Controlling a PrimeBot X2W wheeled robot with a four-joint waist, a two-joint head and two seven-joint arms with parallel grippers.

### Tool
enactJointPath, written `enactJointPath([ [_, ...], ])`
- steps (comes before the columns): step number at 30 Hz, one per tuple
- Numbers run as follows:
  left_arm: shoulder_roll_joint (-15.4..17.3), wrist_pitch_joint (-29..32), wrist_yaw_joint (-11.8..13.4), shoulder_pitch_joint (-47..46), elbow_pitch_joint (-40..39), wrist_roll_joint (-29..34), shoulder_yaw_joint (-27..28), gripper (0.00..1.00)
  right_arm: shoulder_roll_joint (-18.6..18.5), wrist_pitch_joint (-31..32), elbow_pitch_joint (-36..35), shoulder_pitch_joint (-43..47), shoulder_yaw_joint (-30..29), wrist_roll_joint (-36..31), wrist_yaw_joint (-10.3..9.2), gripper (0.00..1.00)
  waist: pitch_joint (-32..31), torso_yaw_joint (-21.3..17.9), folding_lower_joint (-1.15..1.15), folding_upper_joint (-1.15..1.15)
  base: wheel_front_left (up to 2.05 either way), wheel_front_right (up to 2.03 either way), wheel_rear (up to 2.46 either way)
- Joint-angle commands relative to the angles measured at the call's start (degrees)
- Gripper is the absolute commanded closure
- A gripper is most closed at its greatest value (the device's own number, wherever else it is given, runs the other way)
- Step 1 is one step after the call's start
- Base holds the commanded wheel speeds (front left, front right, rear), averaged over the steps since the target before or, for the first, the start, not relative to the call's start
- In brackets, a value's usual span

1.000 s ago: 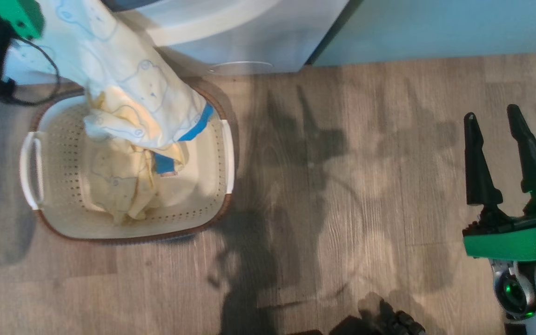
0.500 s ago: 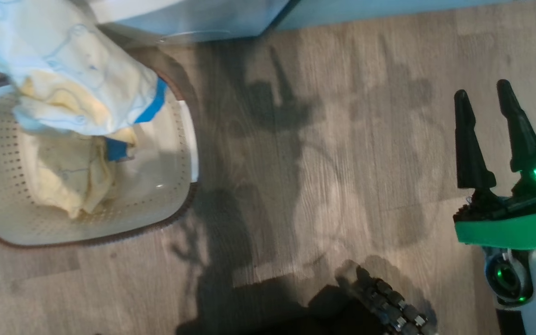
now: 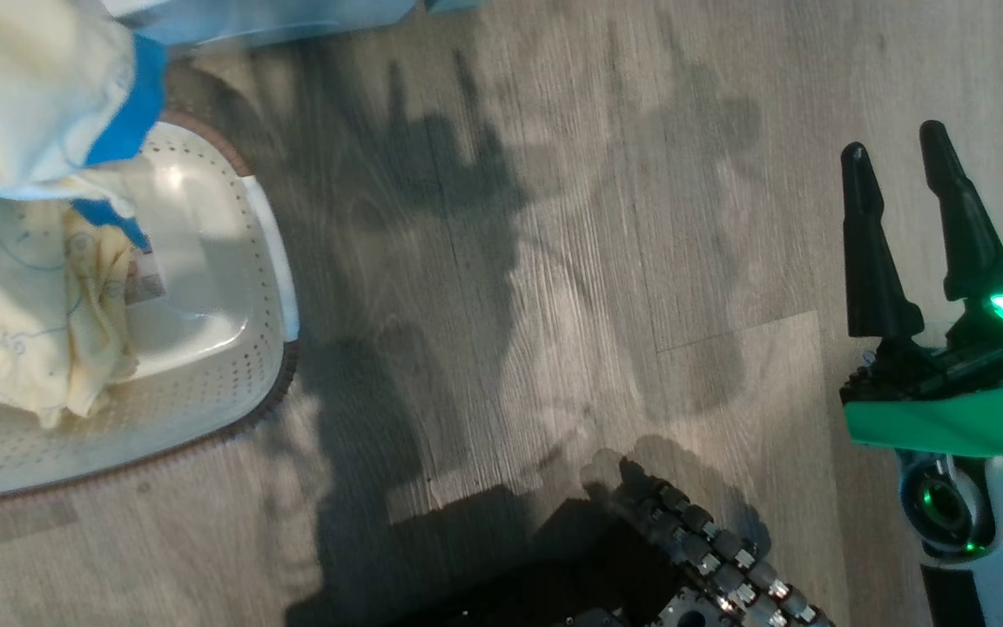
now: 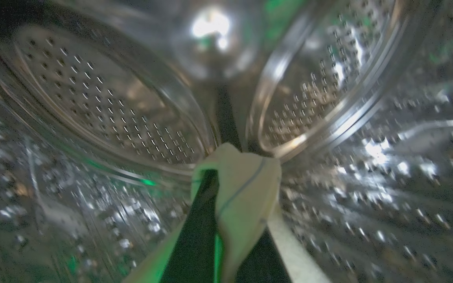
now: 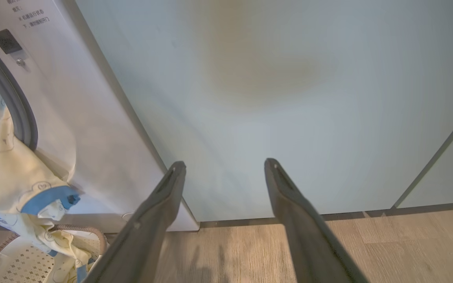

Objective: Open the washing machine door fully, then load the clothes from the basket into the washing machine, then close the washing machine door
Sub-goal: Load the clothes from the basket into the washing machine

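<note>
My left gripper (image 4: 226, 173) is inside the washing machine's shiny steel drum (image 4: 104, 106), shut on a pale yellow garment (image 4: 244, 188) folded over its dark fingers. That garment (image 5: 6, 173) trails out of the grey gasket (image 5: 18, 102) and down the washing machine's white front (image 5: 85, 129), its blue trim hanging over the basket (image 3: 249, 374). More pale yellow clothes (image 3: 23, 322) lie in the basket. My right gripper (image 3: 893, 144) hovers open and holding nothing over the floor, far right of the basket. The washing machine door is out of view.
Pale green cabinet panels (image 5: 289, 98) stand right of the washer, straight ahead of my right gripper (image 5: 225, 164). Wood-look floor (image 3: 554, 261) stretches between basket and right arm. My dark wheeled base (image 3: 693, 557) shows at the bottom edge.
The head camera has swung, so basket, washer and hanging garment sit farther left and up in the picture. The left arm has left the head picture. The right gripper stays open.
</note>
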Motion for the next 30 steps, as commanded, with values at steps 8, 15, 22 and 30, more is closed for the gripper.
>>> enactJointPath([
  [8, 1.87, -9.74, 4.05, -6.41, -0.1, 3.83, 0.47, 1.0, -0.3, -0.37, -1.45, 0.24, 0.84, 0.79, -0.16, 0.0, 1.51, -0.38, 0.0, 0.0, 0.0, 0.0, 0.0],
  [15, -1.24, 1.35, 3.2, -5.03, 8.12, -2.24, 1.97, 1.0, -0.3, -0.37, -1.42, -0.5, 0.93, 0.37, -0.16, 0.0, 1.63, 0.81, 0.0, 0.0, 0.0, 0.0, 0.0],
  [22, -3.77, 5.48, 3.44, -3.74, 10.34, -6.53, 3.57, 0.0, -0.3, -0.37, -0.95, -1.1, 0.2, -0.35, -0.16, 0.0, 1.06, 2.33, 0.0, 0.0, 0.0, 0.0, 0.0],
  [30, -5.25, 0.31, 4.97, 0.43, 9.69, -7.37, 4.09, 0.0, -0.3, -0.37, -0.96, -1.66, -1.02, -1.26, -0.16, 0.0, -0.32, 4.46, 0.0, 0.0, 0.0, 0.0, 0.0],
])
